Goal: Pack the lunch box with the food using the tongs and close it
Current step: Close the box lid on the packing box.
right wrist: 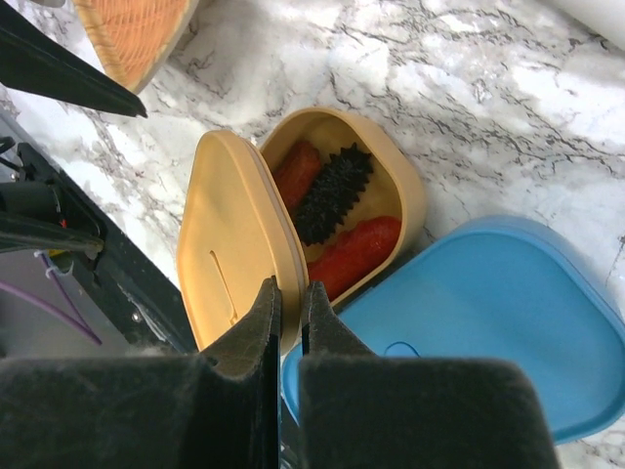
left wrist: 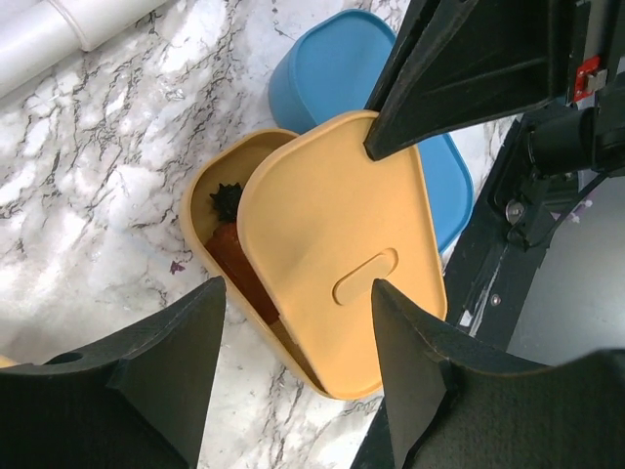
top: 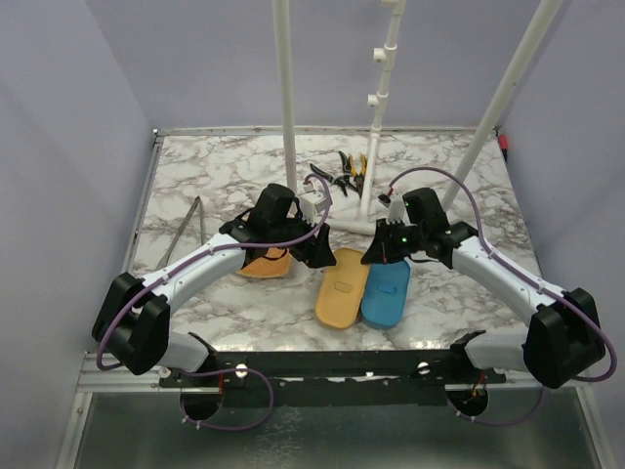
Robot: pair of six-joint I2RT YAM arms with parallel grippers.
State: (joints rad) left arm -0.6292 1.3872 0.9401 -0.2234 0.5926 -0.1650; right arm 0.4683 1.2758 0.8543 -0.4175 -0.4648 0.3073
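right tool (right wrist: pixel 291 289) by smooth tan lid (right wrist: pixel 229 259)

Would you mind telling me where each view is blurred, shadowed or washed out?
Top view: soft, even light, marble table sharp, shadows faint. Left wrist view: left fingers dark and blurred, yellow lid crisp, white pipe washed out. Right wrist view: right fingers a soft black mass, food in focus.
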